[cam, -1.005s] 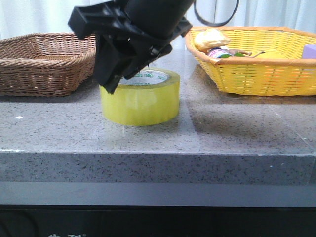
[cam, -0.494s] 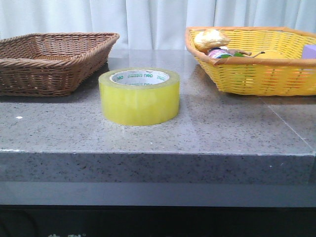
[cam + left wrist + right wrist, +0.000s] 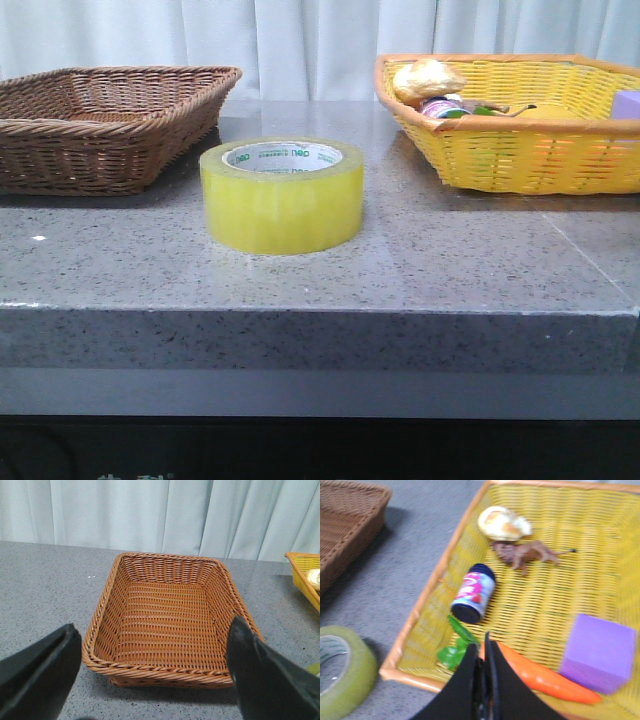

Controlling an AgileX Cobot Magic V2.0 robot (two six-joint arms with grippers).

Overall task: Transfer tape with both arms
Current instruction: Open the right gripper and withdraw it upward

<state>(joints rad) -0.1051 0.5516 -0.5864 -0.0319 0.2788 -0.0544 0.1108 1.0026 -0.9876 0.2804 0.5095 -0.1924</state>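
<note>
Front view: the tape point(image 3: 282, 195) is seen standing flat on the grey table point(image 3: 420, 275), centre-left of frame, between the brown basket point(image 3: 100, 125) and the yellow basket point(image 3: 520, 125); no arm is seen there.

Left wrist view: left gripper point(image 3: 155, 672) is spread wide over the brown basket, holding nothing.

Right wrist view: right gripper point(image 3: 481, 680) is pressed shut, empty, above the yellow basket's can point(image 3: 474, 593), carrot point(image 3: 540, 675) and purple block point(image 3: 600, 652); tape at lower left.

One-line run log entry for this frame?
tape: upright on table, unheld | left gripper: open, over brown basket | right gripper: shut, over yellow basket
</note>
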